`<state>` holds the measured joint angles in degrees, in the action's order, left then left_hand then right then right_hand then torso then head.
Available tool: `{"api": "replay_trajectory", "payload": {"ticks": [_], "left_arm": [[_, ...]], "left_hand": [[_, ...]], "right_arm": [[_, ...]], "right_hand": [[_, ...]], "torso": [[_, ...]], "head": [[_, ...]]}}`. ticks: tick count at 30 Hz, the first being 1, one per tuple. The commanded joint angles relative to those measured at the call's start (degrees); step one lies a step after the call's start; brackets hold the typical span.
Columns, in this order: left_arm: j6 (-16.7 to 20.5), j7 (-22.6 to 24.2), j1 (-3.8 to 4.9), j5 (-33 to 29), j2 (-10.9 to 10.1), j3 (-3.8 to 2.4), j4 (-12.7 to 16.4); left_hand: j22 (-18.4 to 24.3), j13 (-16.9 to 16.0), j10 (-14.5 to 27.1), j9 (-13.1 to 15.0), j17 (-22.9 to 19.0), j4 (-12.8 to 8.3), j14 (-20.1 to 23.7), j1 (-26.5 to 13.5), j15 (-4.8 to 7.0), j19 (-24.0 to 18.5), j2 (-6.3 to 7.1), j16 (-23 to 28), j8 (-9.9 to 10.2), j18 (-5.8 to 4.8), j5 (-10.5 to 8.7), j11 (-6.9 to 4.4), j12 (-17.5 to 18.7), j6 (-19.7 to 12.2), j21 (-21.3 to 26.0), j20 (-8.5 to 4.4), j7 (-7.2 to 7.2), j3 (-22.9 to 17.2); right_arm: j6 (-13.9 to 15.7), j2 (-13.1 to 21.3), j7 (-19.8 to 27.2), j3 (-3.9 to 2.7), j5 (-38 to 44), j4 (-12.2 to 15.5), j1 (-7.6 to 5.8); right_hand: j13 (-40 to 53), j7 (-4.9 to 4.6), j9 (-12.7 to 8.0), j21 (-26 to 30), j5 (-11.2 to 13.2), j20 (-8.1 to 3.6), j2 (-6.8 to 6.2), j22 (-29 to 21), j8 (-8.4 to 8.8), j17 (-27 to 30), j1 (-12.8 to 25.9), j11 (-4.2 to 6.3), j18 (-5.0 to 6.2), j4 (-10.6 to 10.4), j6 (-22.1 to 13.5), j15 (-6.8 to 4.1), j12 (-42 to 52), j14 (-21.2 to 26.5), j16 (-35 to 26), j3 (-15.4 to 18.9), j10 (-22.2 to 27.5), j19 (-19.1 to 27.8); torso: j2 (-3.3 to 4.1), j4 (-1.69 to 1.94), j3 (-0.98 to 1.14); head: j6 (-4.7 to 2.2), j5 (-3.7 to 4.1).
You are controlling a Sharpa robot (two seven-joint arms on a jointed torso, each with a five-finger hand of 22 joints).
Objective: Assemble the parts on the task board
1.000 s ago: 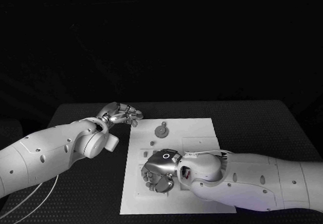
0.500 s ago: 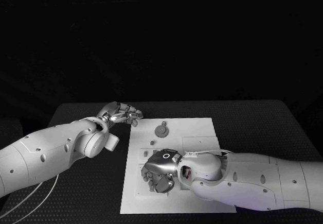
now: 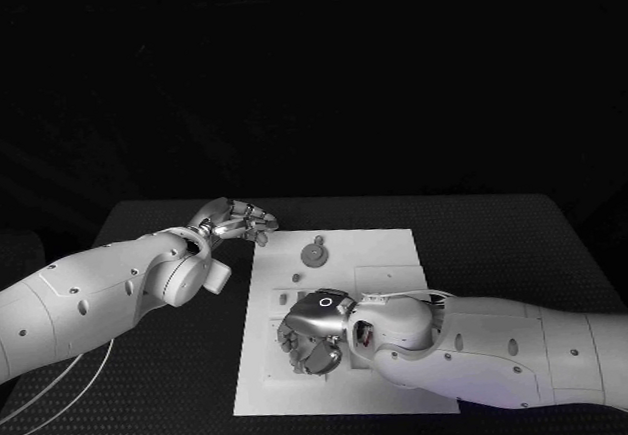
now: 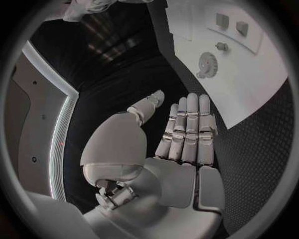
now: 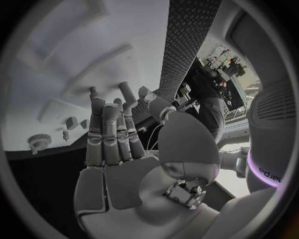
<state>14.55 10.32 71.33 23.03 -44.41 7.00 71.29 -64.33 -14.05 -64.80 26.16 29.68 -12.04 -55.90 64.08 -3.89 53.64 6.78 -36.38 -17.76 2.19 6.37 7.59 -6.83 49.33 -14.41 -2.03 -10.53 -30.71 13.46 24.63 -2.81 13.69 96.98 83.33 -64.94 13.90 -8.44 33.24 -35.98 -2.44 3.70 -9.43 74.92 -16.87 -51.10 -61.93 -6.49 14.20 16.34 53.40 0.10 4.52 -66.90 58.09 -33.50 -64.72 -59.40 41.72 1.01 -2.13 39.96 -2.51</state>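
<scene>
Inspecting the task board (image 3: 390, 373), I found it lying flat in the middle of the tabletop (image 3: 518, 233), with a round toothed part (image 3: 313, 253) resting near its far end and smaller parts (image 4: 230, 22) set in a recessed block beside it. My right robot hand (image 3: 312, 340) was over the board's near-left area, fingers pointing toward the surface; the right wrist view showed them bent, with a small cylinder between fingertips and thumb, so I did not judge it released. My left robot hand (image 3: 235, 221) was off the board's far-left corner, above the bare tabletop, fingers straight and side by side, grasping nothing. I could not tell what lay beneath the right robot hand. Risk noted: a descent from that position could push the loose board sideways, since neither hand braced it, and a part hidden under the fingers could be knocked out of place.
</scene>
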Motion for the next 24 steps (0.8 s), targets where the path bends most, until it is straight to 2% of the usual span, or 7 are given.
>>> {"api": "replay_trajectory", "payload": {"ticks": [1,3,8,12,15,18,24], "left_arm": [[-0.5,0.5,0.07,-0.3,0.0,-0.04,0.1],[-0.5,0.5,0.07,-0.3,0.0,-0.04,0.0],[-0.5,0.4,0.07,-0.3,0.1,-0.04,0.0],[-0.5,0.5,0.07,-0.3,0.1,-0.04,-0.1],[-0.5,0.5,0.07,-0.3,0.1,-0.04,-0.3],[-0.5,0.6,0.06,-0.3,0.1,-0.04,-0.3],[-0.5,0.7,0.06,-0.4,0.5,-0.03,-1.1]], "left_hand": [[-0.1,0.1,0.4,-0.1,0.1,0.4,-0.4,-0.2,0.13,0.5,0.05,0.3,-0.2,0.51,0.33,-0.1,-0.3,-0.5,0.4,0.1,0.09,0.0],[-0.1,0.1,0.4,-0.1,0.1,0.4,-0.4,-0.2,0.13,0.5,0.05,0.3,-0.2,0.51,0.33,-0.1,-0.3,-0.5,0.4,0.09,0.09,0.0],[-0.1,0.1,0.4,-0.1,0.1,0.4,-0.4,-0.2,0.13,0.5,0.06,0.3,-0.2,0.51,0.33,-0.1,-0.3,-0.5,0.4,0.09,0.09,0.0],[-0.1,0.1,0.4,-0.1,0.1,0.4,-0.4,-0.2,0.13,0.5,0.07,0.3,-0.2,0.51,0.33,-0.09,-0.3,-0.5,0.4,0.09,0.08,0.1],[-0.1,0.1,0.4,-0.1,0.2,0.4,-0.4,-0.2,0.13,0.5,0.07,0.4,-0.2,0.51,0.32,-0.09,-0.3,-0.5,0.4,0.09,0.08,0.1],[-0.1,0.1,0.4,-0.1,0.2,0.4,-0.4,-0.2,0.13,0.5,0.06,0.4,-0.2,0.51,0.32,-0.09,-0.3,-0.5,0.4,0.09,0.08,0.0],[-0.1,0.1,0.4,-0.1,0.2,0.4,-0.4,-0.2,0.13,0.5,0.03,0.4,-0.3,0.5,0.31,-0.11,-0.4,-0.5,0.5,0.1,0.1,0.1]], "right_arm": [[1.8,0.3,-0.4,0.0,-0.7,0.0,0.02],[2.5,0.6,-0.3,-0.01,-1.0,0.1,0.02],[4.3,1.5,0.4,-0.02,-2.4,0.7,-0.06],[5.3,2.6,1.4,-0.05,-4.2,1.7,-0.52],[7.8,4.0,3.0,-0.21,-7.4,2.8,-1.26],[9.1,5.9,4.2,-1.14,-11.9,3.6,-2.48],[5.2,10.2,3.8,-3.45,-23.4,3.8,-5.48]], "right_hand": [[-0.4,-0.32,-0.2,-0.3,-0.3,0.13,-1.26,1.5,0.6,-0.1,0.2,-0.76,0.33,-0.2,-1.2,0.66,-0.8,1.0,0.4,0.2,1.8,0.8],[-1.1,-0.51,-0.6,-0.7,-0.2,0.31,-3.06,1.5,1.63,-0.4,0.4,-1.8,0.2,-0.9,-3.1,1.73,-1.1,2.0,1.2,-0.3,5.0,1.5],[-2.4,0.26,-1.2,-1.2,-0.3,0.59,-6.28,1.4,3.43,-0.5,1.1,-3.49,-0.01,-3.2,-7.0,3.35,-1.0,3.6,2.2,-1.2,10.4,2.6],[-2.9,1.14,-1.4,-1.8,-0.3,0.69,-7.33,1.4,4.28,-0.5,1.5,-4.14,-0.07,-4.6,-9.7,3.97,-0.8,4.7,3.2,-0.7,12.4,3.6],[-2.9,1.49,-1.2,-2.2,-0.3,0.7,-7.39,1.4,4.29,-0.4,1.8,-4.18,-0.02,-4.9,-10.5,4.01,-0.5,5.0,3.8,-0.1,12.5,3.9],[-2.5,1.25,-0.9,-2.9,-0.3,0.58,-6.91,1.4,3.97,-0.2,1.6,-3.64,0.21,-5.4,-10.6,3.5,0.6,4.6,4.5,0.0,10.7,3.4],[0.5,-1.96,0.2,-4.2,-0.3,0.44,-2.74,1.3,1.88,0.8,1.7,-0.32,0.68,-4.4,-7.8,0.35,5.9,3.5,5.4,2.1,1.5,3.1]], "torso": [[0.01,0.01,0.05],[-0.01,0.0,0.06],[-0.01,-0.04,0.05],[-0.01,-0.06,0.07],[-0.04,-0.04,0.07],[-0.07,-0.05,0.06],[-0.28,-0.17,0.03]], "head": [[-0.14,0.06],[-0.19,0.12],[-0.25,0.16],[-0.3,0.17],[-0.44,0.29],[-0.66,0.37],[-1.05,0.6]]}}
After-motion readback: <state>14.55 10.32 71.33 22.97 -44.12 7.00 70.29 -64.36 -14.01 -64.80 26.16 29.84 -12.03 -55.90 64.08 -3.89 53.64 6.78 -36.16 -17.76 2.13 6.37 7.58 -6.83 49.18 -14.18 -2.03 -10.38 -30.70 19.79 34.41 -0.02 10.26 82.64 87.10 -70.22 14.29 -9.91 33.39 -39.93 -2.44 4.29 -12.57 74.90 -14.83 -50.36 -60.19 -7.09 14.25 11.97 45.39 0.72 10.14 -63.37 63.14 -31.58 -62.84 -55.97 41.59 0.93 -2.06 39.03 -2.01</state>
